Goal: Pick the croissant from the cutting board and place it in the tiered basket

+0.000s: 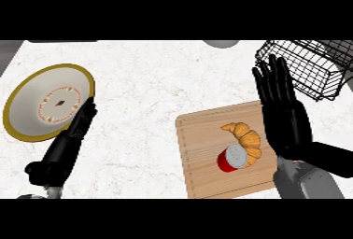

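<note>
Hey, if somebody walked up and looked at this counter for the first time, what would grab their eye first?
Probably the golden croissant on the wooden cutting board at lower right, touching a red can. Next, the gold-rimmed plate at far left and the black wire basket at upper right, behind the open right hand.

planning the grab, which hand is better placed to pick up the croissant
The right hand. It is open over the right edge of the cutting board, just beside the croissant, with the tiered basket right above it. The left hand rests far across the counter by the plate.
</note>
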Motion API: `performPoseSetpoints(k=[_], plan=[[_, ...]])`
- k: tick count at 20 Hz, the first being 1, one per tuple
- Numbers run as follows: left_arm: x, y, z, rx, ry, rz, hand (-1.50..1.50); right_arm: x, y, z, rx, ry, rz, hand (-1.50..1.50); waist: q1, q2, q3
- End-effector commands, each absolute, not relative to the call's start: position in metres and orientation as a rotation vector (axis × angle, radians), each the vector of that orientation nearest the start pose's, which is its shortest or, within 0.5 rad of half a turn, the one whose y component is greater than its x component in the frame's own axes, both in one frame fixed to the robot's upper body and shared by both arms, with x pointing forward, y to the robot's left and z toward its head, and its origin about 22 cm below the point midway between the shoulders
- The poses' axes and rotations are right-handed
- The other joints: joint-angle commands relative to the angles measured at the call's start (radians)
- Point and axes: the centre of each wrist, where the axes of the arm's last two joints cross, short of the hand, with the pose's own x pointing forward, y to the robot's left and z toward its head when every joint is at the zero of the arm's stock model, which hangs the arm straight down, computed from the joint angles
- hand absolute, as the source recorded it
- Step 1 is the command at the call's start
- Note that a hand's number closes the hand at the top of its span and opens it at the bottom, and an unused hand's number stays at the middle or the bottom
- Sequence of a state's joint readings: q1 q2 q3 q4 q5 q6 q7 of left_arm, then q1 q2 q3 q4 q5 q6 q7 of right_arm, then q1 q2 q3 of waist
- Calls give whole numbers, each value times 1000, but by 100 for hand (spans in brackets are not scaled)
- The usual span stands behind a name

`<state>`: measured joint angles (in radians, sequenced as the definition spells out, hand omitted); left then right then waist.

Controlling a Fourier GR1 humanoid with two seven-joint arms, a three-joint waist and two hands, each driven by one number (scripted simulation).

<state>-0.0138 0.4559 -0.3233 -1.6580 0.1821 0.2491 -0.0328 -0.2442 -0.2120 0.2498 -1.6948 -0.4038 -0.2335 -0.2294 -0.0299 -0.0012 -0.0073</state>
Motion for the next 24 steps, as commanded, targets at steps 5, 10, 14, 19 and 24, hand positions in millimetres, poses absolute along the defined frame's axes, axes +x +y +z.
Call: performPoseSetpoints(k=[5,10,14,19,24], plan=[[215,270,-19,296,-1383,-77,0,284,-290,122,-209,-2060,166,150,12,2,5],[198,255,-41,264,-1291,7,0,271,-347,69,-582,-1702,-474,-150,-7,3,7],[204,228,-58,253,-1295,-19,0,246,-351,75,-525,-1843,-428,-150,20,0,7],[206,256,-53,269,-1298,-8,0,205,-354,96,-525,-1682,-98,-150,3,-4,4],[208,258,-53,281,-1300,0,0,193,-334,107,-531,-1411,295,-150,8,-2,-1]])
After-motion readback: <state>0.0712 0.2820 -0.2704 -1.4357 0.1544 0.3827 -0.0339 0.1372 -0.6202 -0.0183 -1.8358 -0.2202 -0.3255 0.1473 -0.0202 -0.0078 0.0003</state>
